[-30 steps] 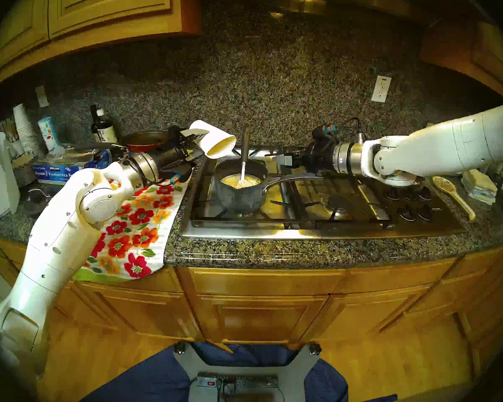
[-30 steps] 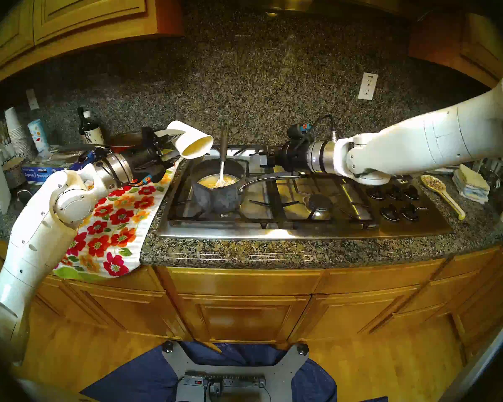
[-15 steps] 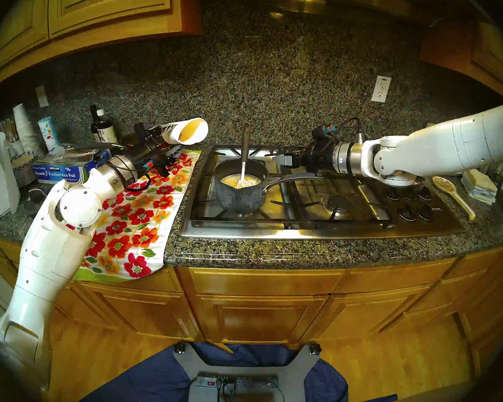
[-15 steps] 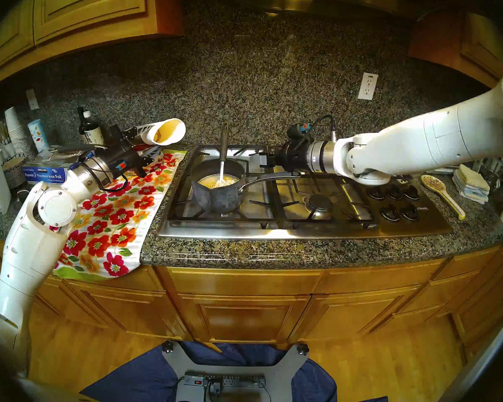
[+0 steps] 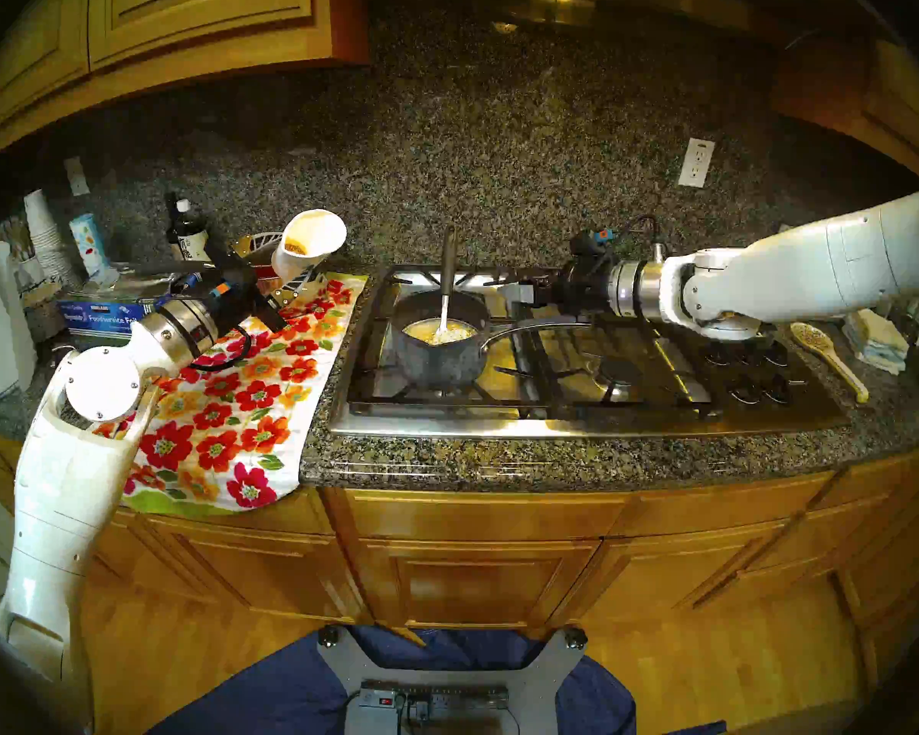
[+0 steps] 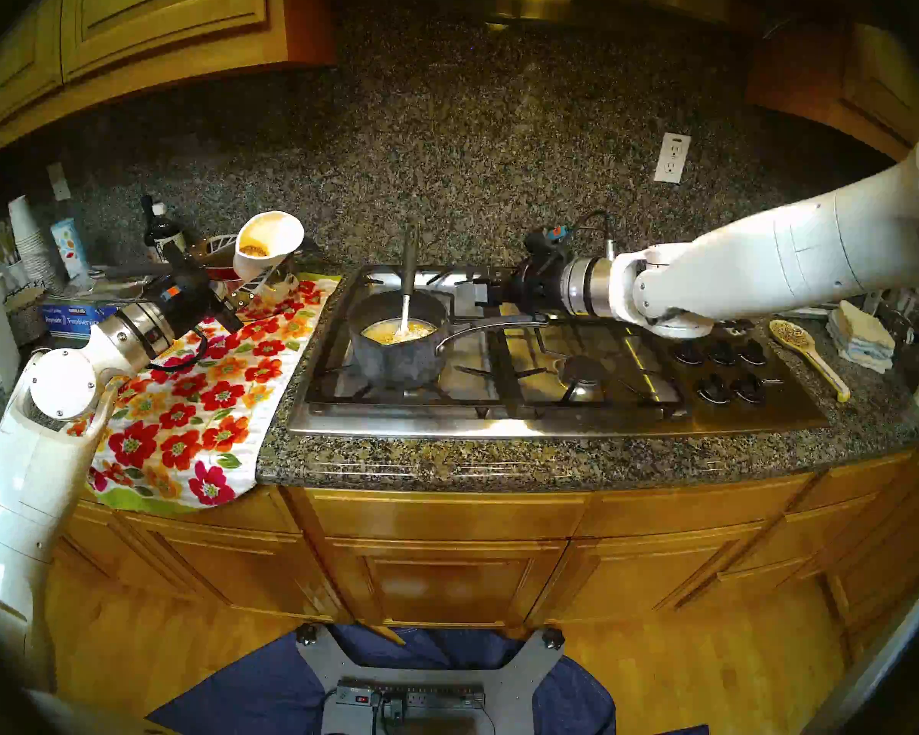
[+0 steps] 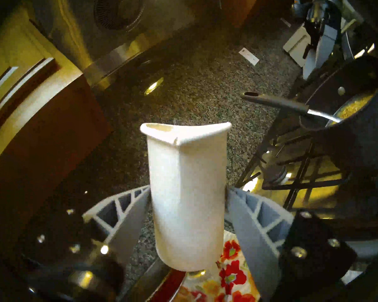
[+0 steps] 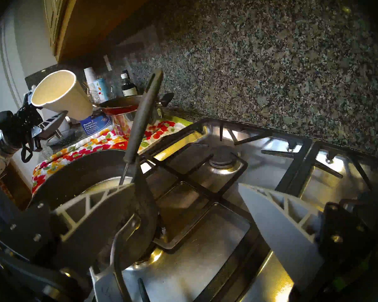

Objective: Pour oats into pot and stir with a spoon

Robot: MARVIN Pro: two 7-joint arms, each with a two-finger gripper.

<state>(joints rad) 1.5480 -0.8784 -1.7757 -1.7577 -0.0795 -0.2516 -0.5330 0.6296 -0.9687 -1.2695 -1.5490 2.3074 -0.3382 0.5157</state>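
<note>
The left hand pinches a light, crushable paper cup over the worktop, the right hand gapes empty beside the pot, where the stiff spoon, best gripped by its dark handle, stands in the oats.
</note>
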